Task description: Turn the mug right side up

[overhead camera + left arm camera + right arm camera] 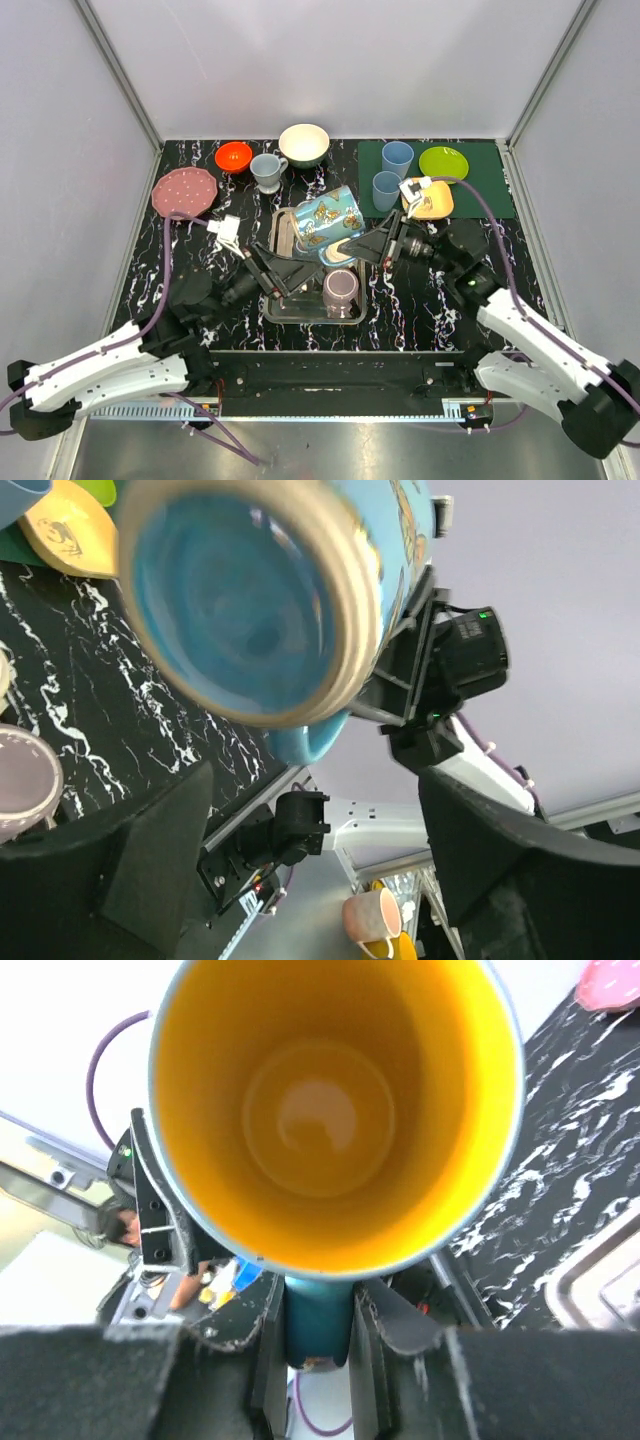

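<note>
The mug [328, 218], blue with a gold pattern and a yellow inside, hangs on its side above the metal tray [285, 310]. Its mouth [335, 1110] faces the right wrist camera and its blue base [250, 600] faces the left wrist camera. My right gripper [352, 250] is shut on the mug's teal handle [318, 1320], which sits between its fingers [265, 1345]. My left gripper [288, 268] is open just below the base, and its dark fingers [160, 850] stand wide apart and clear of the mug.
A purple cup [341, 290] stands in the tray under the mug. Behind are a pink plate [184, 190], a red bowl [234, 156], a grey mug [267, 170] and a white bowl [304, 144]. A green mat [490, 190] carries two blue cups [397, 157], a green plate [443, 163] and a yellow plate [433, 200].
</note>
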Controlling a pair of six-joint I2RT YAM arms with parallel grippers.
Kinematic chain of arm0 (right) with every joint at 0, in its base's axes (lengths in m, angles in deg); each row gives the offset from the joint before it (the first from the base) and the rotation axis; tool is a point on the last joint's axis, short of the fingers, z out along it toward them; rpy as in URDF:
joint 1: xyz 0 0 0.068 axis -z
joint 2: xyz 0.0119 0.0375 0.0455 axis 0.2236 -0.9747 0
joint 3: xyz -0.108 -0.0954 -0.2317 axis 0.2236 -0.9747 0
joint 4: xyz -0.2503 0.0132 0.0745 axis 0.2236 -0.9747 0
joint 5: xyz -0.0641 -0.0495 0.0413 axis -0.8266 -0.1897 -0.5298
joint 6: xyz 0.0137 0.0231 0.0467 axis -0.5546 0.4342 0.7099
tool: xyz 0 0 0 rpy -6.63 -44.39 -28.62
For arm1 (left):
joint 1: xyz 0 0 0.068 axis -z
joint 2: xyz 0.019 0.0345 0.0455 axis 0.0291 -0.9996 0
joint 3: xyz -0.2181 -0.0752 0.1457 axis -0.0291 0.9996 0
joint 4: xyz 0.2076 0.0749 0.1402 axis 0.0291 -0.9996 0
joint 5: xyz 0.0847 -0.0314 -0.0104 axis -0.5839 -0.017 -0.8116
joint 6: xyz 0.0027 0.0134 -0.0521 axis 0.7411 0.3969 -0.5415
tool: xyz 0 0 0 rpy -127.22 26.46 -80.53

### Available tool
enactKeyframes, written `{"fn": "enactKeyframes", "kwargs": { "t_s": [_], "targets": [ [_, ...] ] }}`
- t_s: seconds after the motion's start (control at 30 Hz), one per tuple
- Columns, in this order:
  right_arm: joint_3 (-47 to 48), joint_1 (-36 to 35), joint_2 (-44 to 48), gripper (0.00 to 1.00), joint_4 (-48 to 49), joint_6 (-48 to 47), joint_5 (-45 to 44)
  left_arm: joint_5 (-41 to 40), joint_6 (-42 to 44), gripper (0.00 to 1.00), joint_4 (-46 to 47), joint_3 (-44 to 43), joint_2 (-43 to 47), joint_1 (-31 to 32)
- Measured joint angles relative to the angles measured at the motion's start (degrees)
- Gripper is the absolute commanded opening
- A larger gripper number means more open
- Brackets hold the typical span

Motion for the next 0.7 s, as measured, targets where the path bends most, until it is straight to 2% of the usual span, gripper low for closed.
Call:
{"fn": "enactKeyframes", "kwargs": {
  "t_s": [0.03, 0.23, 0.37, 0.43, 0.57, 0.63, 0.7],
  "targets": [
    [2.2, 0.1, 1.6, 0.0, -5.7, -3.1, -1.3, -0.9, 0.6, 0.99, -1.5, -0.3, 1.0, 0.0],
    [17.0, 0.1, 6.2, 0.0, -34.5, -18.4, -8.7, -8.3, 3.9, 0.99, -9.2, -3.6, 4.5, 0.0],
    [30.7, 0.0, 4.4, 0.0, -58.6, -27.8, -25.9, -15.8, 4.6, 0.98, -17.2, -7.4, 4.5, 0.0],
    [34.0, 0.1, 3.0, 0.0, -66.0, -30.3, -36.1, -20.4, 4.3, 0.97, -21.9, -8.8, 4.5, 0.0],
    [33.0, 0.7, -0.1, 0.0, -77.9, -31.9, -54.8, -27.6, 2.8, 0.96, -29.4, -9.6, 4.5, -0.1],
    [30.0, 2.1, -1.8, 0.0, -82.4, -31.6, -60.1, -29.8, 2.2, 0.96, -32.0, -9.6, 4.5, -0.1],
    [27.1, 4.8, -3.6, 0.0, -84.8, -31.2, -61.4, -31.1, 1.9, 0.96, -33.4, -9.4, 4.5, -0.1]
  ]
}}
